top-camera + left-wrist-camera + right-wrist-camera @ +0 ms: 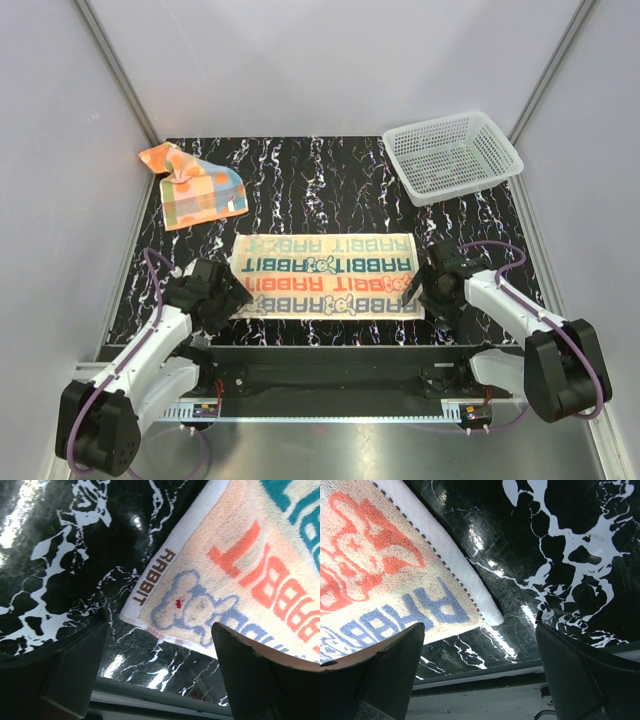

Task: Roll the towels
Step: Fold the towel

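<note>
1. Cream terry printed in teal and orange, the RABBIT towel (325, 275) lies flat and unrolled close to the near edge of the black marbled counter (330, 190). Its long axis runs left to right, parallel to that edge.
2. We find the left end effector (233, 298) at the towel's near-left corner and the right end effector (422, 290) at its near-right corner. Each arm is nearest its own corner, and the cloth spreads away from both toward the counter's far edge.
3. Both end effectors stand with jaws apart and hold nothing. In the left wrist view the labelled corner lies in the gap between the open jaws. In the right wrist view the white-hemmed corner lies in the gap too, just right of the middle of that picture.
4. We judge that the coming move turns on this near long edge. With one corner under each end effector, the two could pinch it together and turn the cloth over toward the far edge, so the roll would lie along the long axis.
5. The orange towel (195, 192), patched in blue, green and yellow, lies rumpled at the counter's far-left corner. It is well apart from both end effectors, nearer the left arm, and not yet rolled.
6. The white mesh basket (400, 165) sits at the far-right corner. We see nothing inside it, and neither towel touches it.
</note>
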`<state>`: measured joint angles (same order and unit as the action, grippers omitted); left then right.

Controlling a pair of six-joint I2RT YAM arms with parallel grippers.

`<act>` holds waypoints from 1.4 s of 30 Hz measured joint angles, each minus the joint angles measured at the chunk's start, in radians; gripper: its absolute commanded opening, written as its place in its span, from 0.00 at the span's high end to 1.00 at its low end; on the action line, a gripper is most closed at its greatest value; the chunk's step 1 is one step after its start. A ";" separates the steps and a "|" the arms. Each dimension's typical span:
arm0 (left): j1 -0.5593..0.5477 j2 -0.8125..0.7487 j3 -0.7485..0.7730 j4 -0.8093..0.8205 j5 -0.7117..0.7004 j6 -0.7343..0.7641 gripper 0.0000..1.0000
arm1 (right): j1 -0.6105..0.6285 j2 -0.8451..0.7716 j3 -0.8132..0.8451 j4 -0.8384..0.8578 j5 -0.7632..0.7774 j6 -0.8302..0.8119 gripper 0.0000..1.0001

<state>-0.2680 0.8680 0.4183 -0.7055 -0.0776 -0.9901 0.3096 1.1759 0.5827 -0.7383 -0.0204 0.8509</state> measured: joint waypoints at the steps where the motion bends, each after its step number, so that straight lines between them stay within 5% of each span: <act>1: -0.004 0.000 -0.001 0.006 -0.002 -0.006 0.12 | 0.000 0.006 0.000 0.005 0.000 -0.002 0.00; 6: -0.011 0.021 -0.003 0.030 -0.007 -0.021 0.31 | 0.000 0.024 0.000 0.017 -0.005 -0.016 0.04; 7: -0.011 0.029 -0.003 0.037 -0.007 -0.023 0.40 | 0.000 0.025 0.000 0.017 -0.007 -0.018 0.08; 10: -0.011 0.059 -0.002 0.053 -0.010 -0.022 0.65 | 0.000 0.025 0.000 0.019 -0.009 -0.027 0.31; 13: -0.011 0.077 -0.002 0.066 -0.010 -0.016 0.80 | 0.000 0.025 0.000 0.023 -0.013 -0.030 0.53; 21: -0.012 0.089 -0.002 0.078 -0.009 -0.002 0.82 | 0.001 0.022 0.000 0.027 -0.018 -0.033 0.73; 25: -0.013 0.089 -0.002 0.080 -0.008 0.006 0.82 | 0.001 0.022 0.000 0.027 -0.023 -0.033 0.69; 30: -0.013 0.089 -0.002 0.082 -0.005 0.018 0.82 | 0.002 0.022 0.000 0.015 -0.027 -0.034 0.38; 36: -0.013 0.080 -0.003 0.082 0.004 0.025 0.82 | 0.002 0.034 0.015 -0.041 -0.026 -0.047 0.39; 42: -0.013 0.053 -0.004 0.082 0.030 0.026 0.82 | 0.003 0.131 0.052 -0.040 -0.026 -0.057 0.55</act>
<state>-0.2806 0.9211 0.4145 -0.6239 -0.0475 -0.9646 0.3122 1.3067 0.6346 -0.7784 -0.0467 0.7937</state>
